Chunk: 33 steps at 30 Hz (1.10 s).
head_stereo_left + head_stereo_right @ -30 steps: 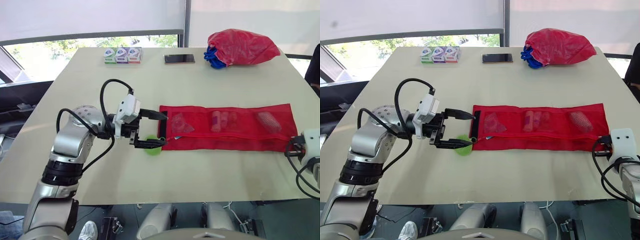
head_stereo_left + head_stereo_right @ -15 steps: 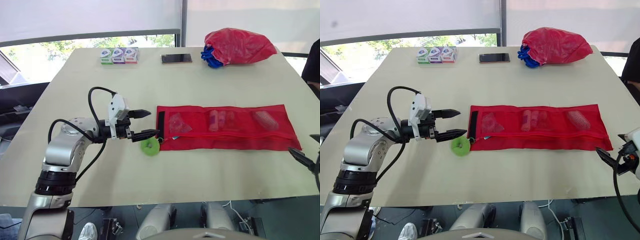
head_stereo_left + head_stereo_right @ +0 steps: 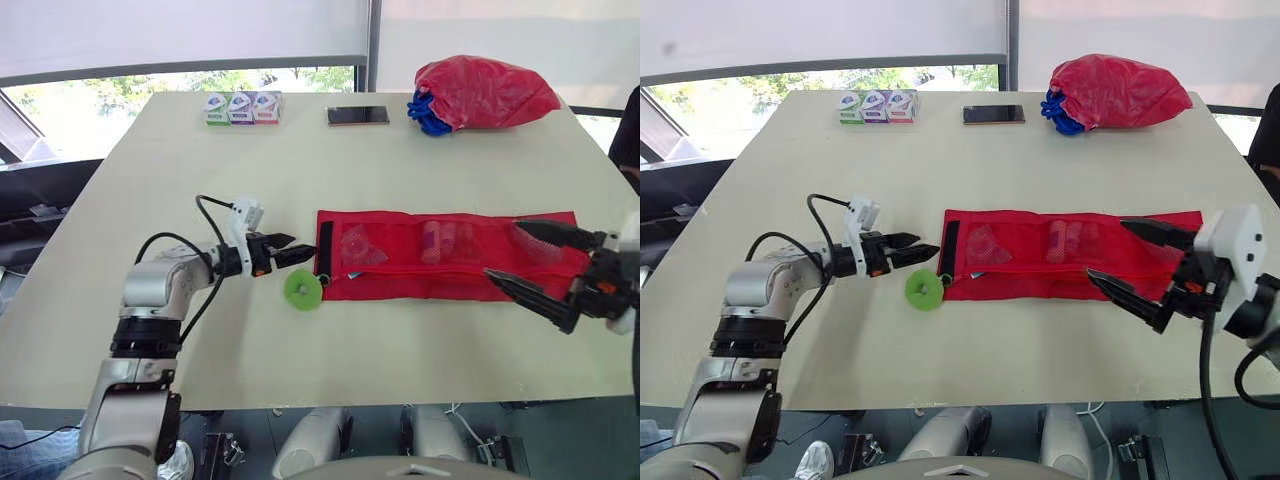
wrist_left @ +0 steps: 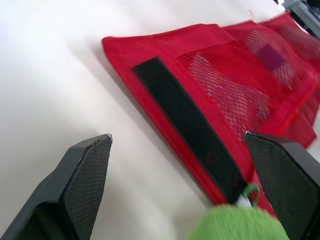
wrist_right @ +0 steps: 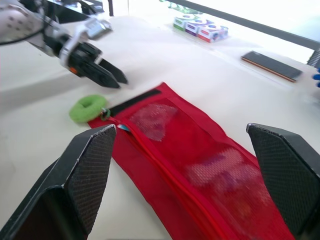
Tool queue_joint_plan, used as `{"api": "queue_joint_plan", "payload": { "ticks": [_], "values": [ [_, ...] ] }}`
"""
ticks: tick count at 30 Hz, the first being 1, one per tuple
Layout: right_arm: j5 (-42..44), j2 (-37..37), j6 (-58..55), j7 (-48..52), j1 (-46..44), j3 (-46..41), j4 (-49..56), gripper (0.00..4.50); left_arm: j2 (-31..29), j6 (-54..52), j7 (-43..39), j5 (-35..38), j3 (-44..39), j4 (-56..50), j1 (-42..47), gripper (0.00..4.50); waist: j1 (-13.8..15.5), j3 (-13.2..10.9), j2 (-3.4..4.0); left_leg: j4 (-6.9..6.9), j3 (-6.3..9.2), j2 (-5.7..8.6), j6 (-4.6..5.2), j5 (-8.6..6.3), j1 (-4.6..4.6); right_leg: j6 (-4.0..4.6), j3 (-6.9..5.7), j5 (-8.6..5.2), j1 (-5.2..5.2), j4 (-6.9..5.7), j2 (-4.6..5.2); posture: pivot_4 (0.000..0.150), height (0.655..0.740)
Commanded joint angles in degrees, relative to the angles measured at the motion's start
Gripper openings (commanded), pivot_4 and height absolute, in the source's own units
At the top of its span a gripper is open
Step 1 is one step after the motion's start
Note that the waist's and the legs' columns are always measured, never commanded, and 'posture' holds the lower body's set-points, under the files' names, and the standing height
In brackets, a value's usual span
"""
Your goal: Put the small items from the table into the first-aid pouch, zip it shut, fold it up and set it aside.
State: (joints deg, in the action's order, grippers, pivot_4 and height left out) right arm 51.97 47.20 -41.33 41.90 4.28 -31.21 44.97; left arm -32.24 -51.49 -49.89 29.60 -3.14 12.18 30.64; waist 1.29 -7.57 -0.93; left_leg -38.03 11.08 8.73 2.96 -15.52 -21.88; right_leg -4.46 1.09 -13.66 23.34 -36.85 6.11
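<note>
Two tools flanked the first-aid pouch (image 3: 420,285), which lay opened flat along the worktop (image 3: 200,180) with its mesh side up. The left tool (image 3: 295,250) hung just off the pouch's left end, released, its fingers apart and empty and aimed at the black fastening strip (image 3: 323,245) that crosses that end. That placing suited a grab on the edge to start the fold. The green ring (image 3: 302,289) lay touching the pouch's near-left corner, seemingly tied to the zip pull. With the pull at that end, the zip probably ran closed along the pouch's length, though the teeth were too fine to confirm. The right tool (image 3: 501,248) hovered over the pouch's right end, spread wide and gripping nothing, likely ready to pin or lift that side while the other end was turned over. Inside the mesh pockets sat the small items: a clear packet (image 3: 360,245) nearest the strip, pinkish tubes (image 3: 440,240) in the middle, and a pale netted piece (image 3: 535,240) at the right end, partly behind the right tool. No loose items lay near the pouch, so packing looked done and folding looked like the step in hand. Well beyond the pouch's far edge were three small boxes (image 3: 240,108), a phone (image 3: 358,116) and a red bag (image 3: 485,95).
</note>
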Motion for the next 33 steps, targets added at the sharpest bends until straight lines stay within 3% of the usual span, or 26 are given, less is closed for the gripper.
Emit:
{"api": "queue_joint_plan", "payload": {
  "ticks": [1,6,12,16,21,23,27,33],
  "values": [
    [0.8,1.4,0.6,-1.1,-1.5,1.1,1.2,4.47,0.6,-7.1,-0.1,4.6,-2.6,-0.5,1.6,4.50,-0.2,0.0,-0.05,0.00,0.00,0.00,0.00,0.00,0.00,0.00,0.00,0.00,0.00,0.00,0.00,0.150,0.7400],
    [1.6,1.9,0.9,-3.5,-5.3,3.7,1.0,4.47,0.6,-17.6,-1.4,9.7,-2.5,-1.9,2.3,4.50,-0.5,0.0,-0.05,0.00,-0.01,-0.01,-0.01,0.01,0.05,0.00,0.02,0.00,0.01,-0.04,-0.06,0.150,0.7400],
    [1.8,1.3,1.2,-5.4,-5.2,5.1,2.1,4.47,3.6,-25.1,1.7,15.9,-10.0,0.0,3.6,4.50,-0.3,-0.1,-0.10,-0.06,0.04,0.02,-0.01,0.01,-0.01,0.00,-0.03,0.00,0.02,-0.04,-0.10,0.150,0.7400],
    [1.8,0.8,1.9,-6.0,-4.6,5.9,2.4,4.50,3.6,-26.8,1.4,18.3,-12.0,-1.2,2.8,3.32,-0.4,-0.1,-0.09,-0.05,0.05,0.00,-0.01,0.01,0.02,0.00,-0.02,0.00,0.02,-0.05,-0.10,0.150,0.7400],
    [1.6,0.6,2.6,-5.8,-5.3,7.5,1.8,4.50,3.1,-27.3,1.0,19.6,-11.8,-1.8,2.5,0.83,-0.3,-0.1,-0.10,-0.05,0.03,0.01,-0.01,0.01,0.01,0.00,-0.01,0.00,0.02,-0.05,-0.09,0.150,0.7400],
    [1.6,0.4,2.8,-5.8,-5.7,8.8,1.7,4.50,3.1,-26.9,1.2,19.6,-11.7,-1.7,2.3,0.11,-0.4,-0.1,-0.10,-0.05,0.03,0.01,-0.01,0.01,0.02,0.00,-0.01,0.00,0.02,-0.05,-0.08,0.150,0.7400],
    [3.4,-0.5,0.8,-7.3,-7.4,13.3,1.4,4.50,3.4,-26.8,1.8,19.5,-12.1,-1.3,2.3,0.11,-0.4,-0.1,-0.10,-0.05,0.03,0.00,-0.02,0.01,0.02,0.00,0.00,0.00,0.02,-0.05,-0.08,0.150,0.7400],
    [3.9,-8.5,-5.8,-13.4,-17.8,29.3,-3.5,4.50,4.4,-26.9,2.4,19.9,-12.3,-0.9,2.6,0.11,-0.5,-0.1,-0.11,-0.03,0.03,-0.01,-0.02,0.01,0.01,0.02,0.02,0.00,0.05,-0.05,0.00,0.150,0.7400]
  ]
}}
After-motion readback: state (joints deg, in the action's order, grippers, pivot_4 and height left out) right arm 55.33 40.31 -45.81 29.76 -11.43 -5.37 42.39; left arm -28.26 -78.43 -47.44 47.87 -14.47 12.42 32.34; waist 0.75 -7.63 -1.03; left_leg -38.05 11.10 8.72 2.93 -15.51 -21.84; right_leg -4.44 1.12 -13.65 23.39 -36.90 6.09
